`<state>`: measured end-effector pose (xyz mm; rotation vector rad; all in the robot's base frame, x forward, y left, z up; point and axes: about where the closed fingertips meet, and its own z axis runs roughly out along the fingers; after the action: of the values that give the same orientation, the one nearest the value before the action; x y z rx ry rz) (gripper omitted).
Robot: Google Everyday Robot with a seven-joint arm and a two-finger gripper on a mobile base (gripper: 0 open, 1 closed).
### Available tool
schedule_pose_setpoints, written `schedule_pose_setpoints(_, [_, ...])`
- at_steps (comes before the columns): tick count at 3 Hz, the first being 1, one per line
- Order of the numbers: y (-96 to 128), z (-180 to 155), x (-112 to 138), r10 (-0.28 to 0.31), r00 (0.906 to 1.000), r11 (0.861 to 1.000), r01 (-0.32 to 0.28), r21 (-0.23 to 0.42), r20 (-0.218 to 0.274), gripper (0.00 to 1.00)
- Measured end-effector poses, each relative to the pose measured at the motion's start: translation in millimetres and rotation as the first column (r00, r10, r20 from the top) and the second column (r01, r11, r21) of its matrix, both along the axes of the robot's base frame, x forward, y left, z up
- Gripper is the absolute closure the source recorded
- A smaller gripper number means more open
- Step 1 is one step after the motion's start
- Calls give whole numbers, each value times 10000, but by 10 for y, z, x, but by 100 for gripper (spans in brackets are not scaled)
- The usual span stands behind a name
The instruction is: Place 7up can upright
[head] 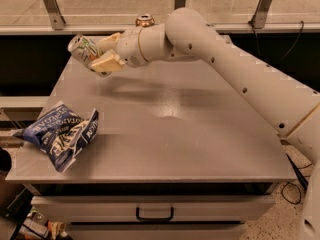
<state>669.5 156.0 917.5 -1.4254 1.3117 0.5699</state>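
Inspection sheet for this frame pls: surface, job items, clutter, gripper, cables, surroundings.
Surface: grey table, level, with the arm's shadow on the far half.
Job's things: 7up can, tilted and held in the air over the far left corner.
Clutter: blue chip bag lying near the front left edge; brown can upright at the back, behind the arm.
Gripper: gripper shut on the 7up can, above the far left corner.
Cables: black cable on the floor at right, off the table.
Surroundings: drawer under the table; glass barrier with metal posts behind.
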Motion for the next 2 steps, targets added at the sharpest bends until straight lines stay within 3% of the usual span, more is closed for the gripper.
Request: schedule_pose_setpoints(2, [-50,-105,100,-248,9971,9950,315,943,-717,100])
